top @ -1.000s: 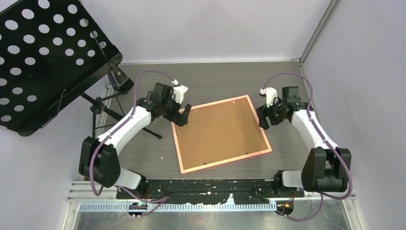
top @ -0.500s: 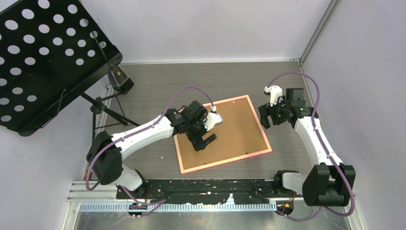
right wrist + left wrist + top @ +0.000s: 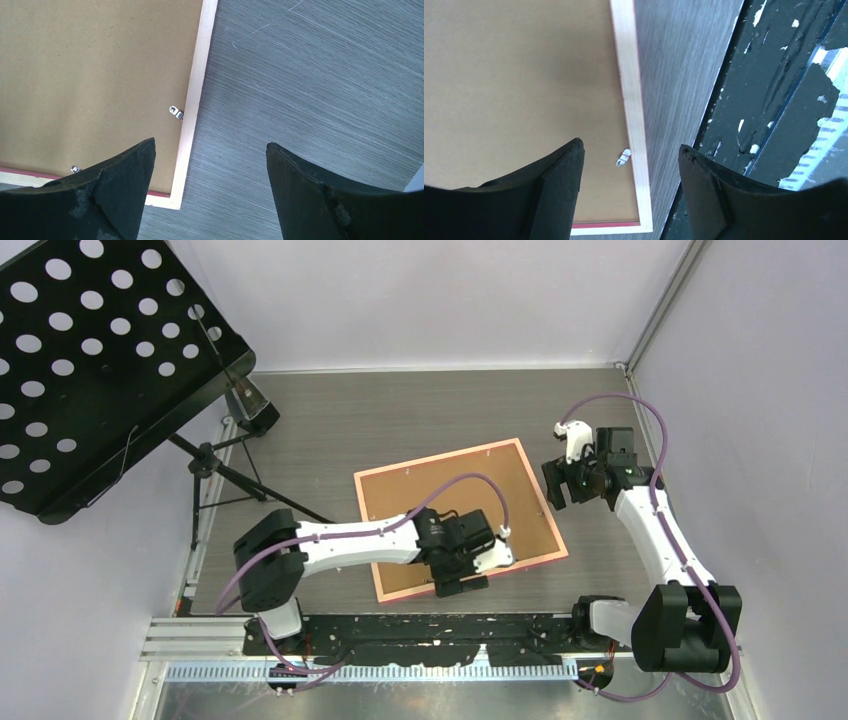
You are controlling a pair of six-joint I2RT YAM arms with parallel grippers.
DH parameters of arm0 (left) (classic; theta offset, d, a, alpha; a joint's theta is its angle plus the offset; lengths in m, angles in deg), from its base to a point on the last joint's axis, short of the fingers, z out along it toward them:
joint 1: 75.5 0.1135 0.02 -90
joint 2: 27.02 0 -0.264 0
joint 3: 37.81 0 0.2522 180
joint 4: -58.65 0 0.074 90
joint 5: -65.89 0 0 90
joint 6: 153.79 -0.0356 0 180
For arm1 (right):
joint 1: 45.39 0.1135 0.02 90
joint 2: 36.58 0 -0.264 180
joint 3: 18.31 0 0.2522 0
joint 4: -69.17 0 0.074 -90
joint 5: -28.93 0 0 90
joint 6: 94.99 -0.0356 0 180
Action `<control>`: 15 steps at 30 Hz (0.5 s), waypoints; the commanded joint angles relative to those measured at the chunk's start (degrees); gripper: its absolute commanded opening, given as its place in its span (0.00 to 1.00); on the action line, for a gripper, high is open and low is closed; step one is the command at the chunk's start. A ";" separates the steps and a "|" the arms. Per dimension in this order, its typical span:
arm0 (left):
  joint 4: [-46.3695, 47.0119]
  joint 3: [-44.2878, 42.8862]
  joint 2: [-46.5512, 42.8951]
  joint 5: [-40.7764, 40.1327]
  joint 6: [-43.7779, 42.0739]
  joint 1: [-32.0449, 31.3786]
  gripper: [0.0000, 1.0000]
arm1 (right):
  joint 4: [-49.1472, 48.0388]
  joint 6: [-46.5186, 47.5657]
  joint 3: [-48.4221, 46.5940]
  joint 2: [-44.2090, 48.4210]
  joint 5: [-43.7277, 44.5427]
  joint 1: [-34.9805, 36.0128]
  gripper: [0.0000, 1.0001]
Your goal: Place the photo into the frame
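Left hand (image 3: 630, 146) and right hand (image 3: 210, 143) unclenched, empty, over the frame (image 3: 425, 488) (brown back up)

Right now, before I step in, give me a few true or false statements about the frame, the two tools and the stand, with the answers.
1. The frame lies with its brown back up. True.
2. The photo rests on that back. False: no photo shows in any view.
3. The left tool is open above the frame's near edge. True.
4. The right tool grips the frame's rim. False: it is open and empty at the frame's right side.
5. The music stand is on the right. False: it stands at the left.
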State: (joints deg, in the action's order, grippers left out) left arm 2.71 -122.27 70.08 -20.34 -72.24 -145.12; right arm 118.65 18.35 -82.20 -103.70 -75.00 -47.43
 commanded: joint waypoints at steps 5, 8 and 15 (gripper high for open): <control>1.70 -3.25 4.95 -8.74 3.05 -6.04 0.65 | -2.14 -0.81 0.47 0.78 1.36 -0.89 0.87; 1.83 -3.67 6.41 -9.30 3.56 -6.38 0.62 | -2.10 -0.76 0.61 0.90 1.20 -1.06 0.87; 2.40 -3.32 8.63 -9.22 3.64 -6.58 0.56 | -1.87 -0.39 0.98 1.48 1.06 -1.87 0.86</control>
State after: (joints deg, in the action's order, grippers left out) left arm 3.35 -123.71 78.01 -28.29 -69.53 -151.61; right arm 118.11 18.35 -81.37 -103.70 -74.37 -48.66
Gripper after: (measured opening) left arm 0.577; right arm 0.868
